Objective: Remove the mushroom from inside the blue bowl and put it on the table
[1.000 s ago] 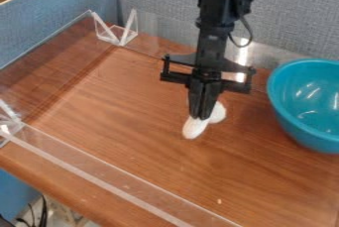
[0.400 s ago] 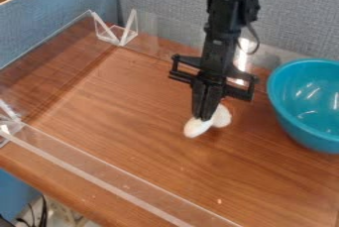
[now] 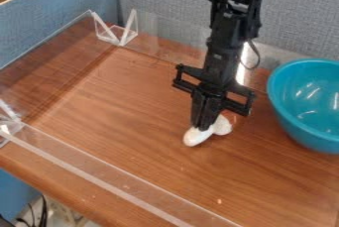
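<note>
The mushroom (image 3: 201, 135) shows as a small cream-white piece at the tips of my gripper (image 3: 207, 123), down at the table (image 3: 119, 102), left of the blue bowl (image 3: 307, 102). The gripper points almost straight down and its dark fingers are shut on the mushroom's upper end, which they hide. No reddish cap is visible. The bowl sits at the right edge of the view, apart from the gripper, and what shows of its glossy turquoise inside holds nothing.
Low clear acrylic walls (image 3: 79, 157) edge the tabletop along the front and left, with a clear bracket (image 3: 117, 28) at the back left corner. A blue fabric partition stands behind the table.
The gripper has come down and shifted slightly toward the front and right with the mushroom, while rolling about its own axis. The bowl has not moved.
</note>
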`<action>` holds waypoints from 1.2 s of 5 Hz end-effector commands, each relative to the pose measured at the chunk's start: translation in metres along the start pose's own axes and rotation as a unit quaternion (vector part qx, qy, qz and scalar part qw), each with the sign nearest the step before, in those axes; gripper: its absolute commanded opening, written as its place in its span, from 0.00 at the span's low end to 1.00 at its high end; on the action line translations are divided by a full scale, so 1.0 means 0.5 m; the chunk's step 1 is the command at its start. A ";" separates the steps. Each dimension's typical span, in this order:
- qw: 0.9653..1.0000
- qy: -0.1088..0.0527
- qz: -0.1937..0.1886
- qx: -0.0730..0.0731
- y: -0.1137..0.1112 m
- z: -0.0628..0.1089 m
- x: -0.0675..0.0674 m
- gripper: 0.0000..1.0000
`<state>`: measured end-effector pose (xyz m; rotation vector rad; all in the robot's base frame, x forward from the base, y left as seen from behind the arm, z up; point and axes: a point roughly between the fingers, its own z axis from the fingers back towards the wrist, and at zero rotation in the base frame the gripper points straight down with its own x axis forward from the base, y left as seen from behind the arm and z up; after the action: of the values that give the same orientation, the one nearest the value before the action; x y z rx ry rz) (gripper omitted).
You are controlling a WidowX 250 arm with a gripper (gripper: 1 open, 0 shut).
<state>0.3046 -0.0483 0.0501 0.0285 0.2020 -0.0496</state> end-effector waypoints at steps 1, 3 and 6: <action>0.999 -0.035 -0.005 0.000 0.013 0.025 0.003 1.00; 0.999 -0.041 0.021 -0.005 0.041 0.022 0.009 1.00; 0.994 -0.042 0.098 -0.021 0.040 0.009 0.034 1.00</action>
<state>0.3165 -0.0285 0.0409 0.0094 0.1523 0.1434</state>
